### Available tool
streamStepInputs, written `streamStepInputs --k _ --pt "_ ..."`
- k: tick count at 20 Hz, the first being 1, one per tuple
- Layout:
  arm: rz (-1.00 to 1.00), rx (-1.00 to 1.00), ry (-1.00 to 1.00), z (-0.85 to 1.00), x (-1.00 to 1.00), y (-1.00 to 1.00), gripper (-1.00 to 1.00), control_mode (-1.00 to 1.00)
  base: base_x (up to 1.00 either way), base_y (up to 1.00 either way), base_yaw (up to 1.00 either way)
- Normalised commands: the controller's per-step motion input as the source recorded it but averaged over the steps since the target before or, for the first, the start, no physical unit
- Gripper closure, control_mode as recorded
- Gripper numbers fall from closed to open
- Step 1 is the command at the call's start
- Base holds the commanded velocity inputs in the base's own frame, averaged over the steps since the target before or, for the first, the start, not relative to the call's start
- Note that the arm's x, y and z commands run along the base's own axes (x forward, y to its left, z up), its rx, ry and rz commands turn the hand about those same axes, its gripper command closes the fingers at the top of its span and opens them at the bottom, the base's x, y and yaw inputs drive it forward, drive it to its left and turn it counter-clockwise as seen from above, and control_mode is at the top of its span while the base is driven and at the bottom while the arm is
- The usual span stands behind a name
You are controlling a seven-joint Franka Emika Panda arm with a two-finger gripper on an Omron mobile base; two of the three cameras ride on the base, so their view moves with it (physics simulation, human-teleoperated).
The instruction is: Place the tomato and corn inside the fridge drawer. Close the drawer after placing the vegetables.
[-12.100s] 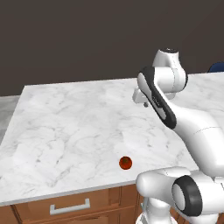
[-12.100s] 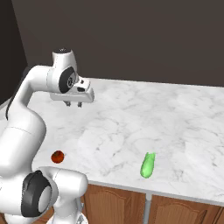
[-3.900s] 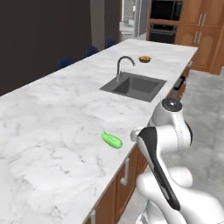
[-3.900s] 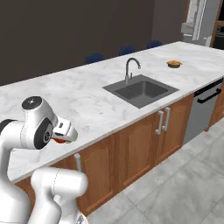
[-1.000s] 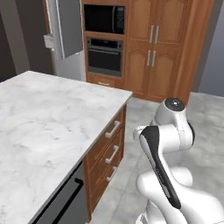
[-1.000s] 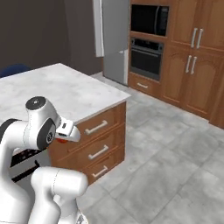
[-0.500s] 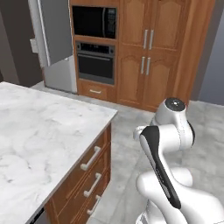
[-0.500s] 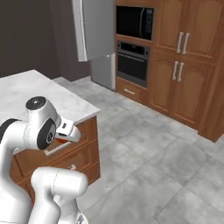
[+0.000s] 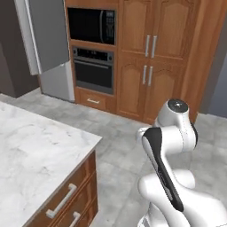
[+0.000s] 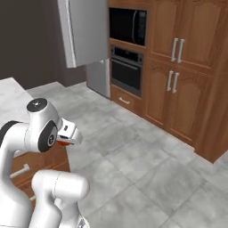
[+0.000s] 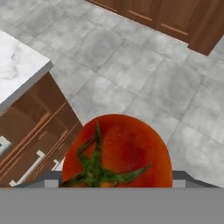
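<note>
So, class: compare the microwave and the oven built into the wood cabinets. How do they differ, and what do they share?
The microwave sits higher; the oven sits directly below it. The oven has a horizontal bar handle across its top; no such bar shows on the microwave. Below the oven is a wooden drawer; the microwave has the oven beneath it. Both are dark-fronted and set into the same wood column.

The tomato (image 11: pixel 118 151) has a smooth, glossy red-orange skin with a matt green stem. The tabletop (image 9: pixel 31 159) is polished white marble veined in grey, over reddish wood drawers (image 9: pixel 66 199) with brushed metal handles. The floor (image 10: pixel 147 164) is matt grey stone tile. The cabinets (image 9: pixel 150 57) are warm wood; the fridge (image 10: pixel 87 29) looks like dull grey metal.
</note>
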Motion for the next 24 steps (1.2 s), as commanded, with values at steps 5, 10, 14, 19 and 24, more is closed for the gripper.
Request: streamStepInputs --k 5,10,14,19,24 --pt "0.0 0.0 0.0 0.0 0.0 0.0 1.0 1.0 1.0 -0.78 0.23" --pt "0.0 0.0 0.0 0.0 0.0 0.0 1.0 1.0 1.0 -0.71 0.3" --pt "0.0 0.0 0.0 0.0 0.0 0.0 1.0 1.0 1.0 -0.43 0.42" --pt "0.0 0.0 0.0 0.0 0.0 0.0 1.0 1.0 1.0 -0.42 0.45" --pt "0.0 0.0 0.0 0.0 0.0 0.0 1.0 1.0 1.0 -0.36 0.46"
